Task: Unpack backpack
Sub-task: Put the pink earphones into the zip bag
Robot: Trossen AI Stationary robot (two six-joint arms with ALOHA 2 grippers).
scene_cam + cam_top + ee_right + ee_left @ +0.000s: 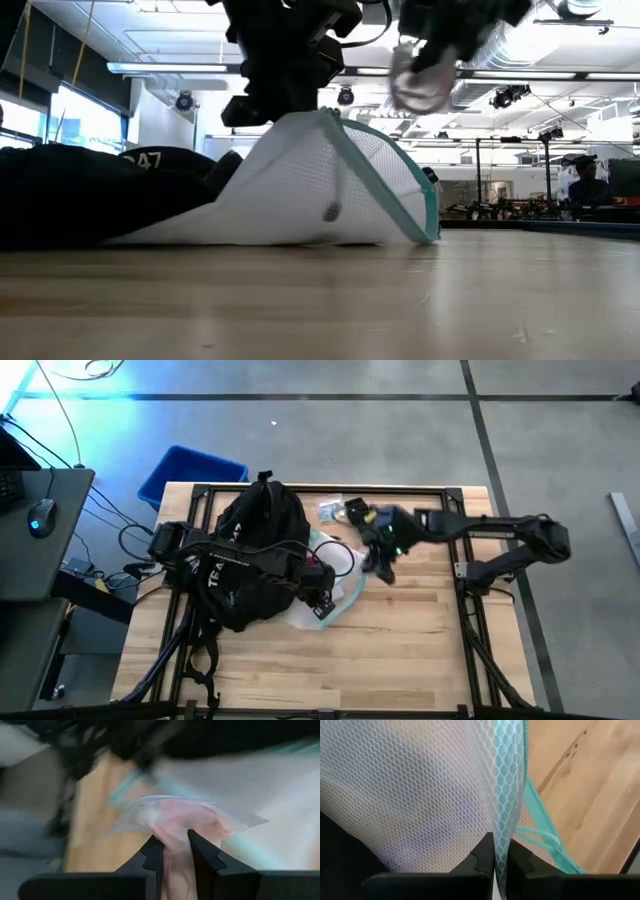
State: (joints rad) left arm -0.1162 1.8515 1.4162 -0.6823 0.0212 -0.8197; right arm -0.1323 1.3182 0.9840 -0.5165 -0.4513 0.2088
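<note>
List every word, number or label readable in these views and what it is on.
"47", white digits, a character before them hidden: on the backpack in the low view.
"TEA", white lettering, rest hidden by the left arm: on the backpack in the high view.
Smaller white print on the backpack: too small to read.
Nothing else legible.

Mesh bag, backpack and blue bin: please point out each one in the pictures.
mesh bag (330,185), low view, on its white netting side.
backpack (255,525), high view, on its black upper body.
blue bin (185,468), high view, on its inner floor.

Both arms dark w/ black jointed links; right arm (500,530) shows small green light, small yellow patch.
</note>
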